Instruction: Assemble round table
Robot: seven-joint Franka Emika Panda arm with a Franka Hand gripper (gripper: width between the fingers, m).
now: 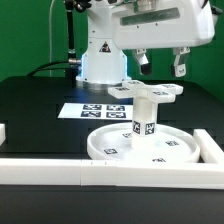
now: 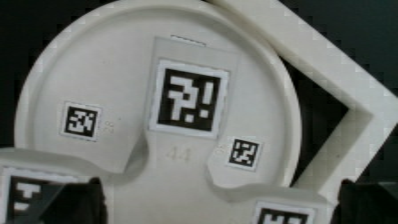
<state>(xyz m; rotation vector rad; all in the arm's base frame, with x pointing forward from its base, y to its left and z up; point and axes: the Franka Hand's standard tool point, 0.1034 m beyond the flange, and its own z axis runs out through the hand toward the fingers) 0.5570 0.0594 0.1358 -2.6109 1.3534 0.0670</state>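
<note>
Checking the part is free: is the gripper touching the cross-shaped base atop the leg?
Apart. The exterior view shows the gripper, jaws open, hanging above the cross-shaped base with dark background between them.

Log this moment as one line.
gripper: open, empty, above base | leg: upright on round disc | base: atop leg

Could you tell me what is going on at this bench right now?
A robot arm is assembling a white round table. The round disc lies flat on the black table. The short leg stands upright at the disc's middle, and the cross-shaped base appears to sit on top of the leg. The gripper hangs open just above the base, holding nothing.
</note>
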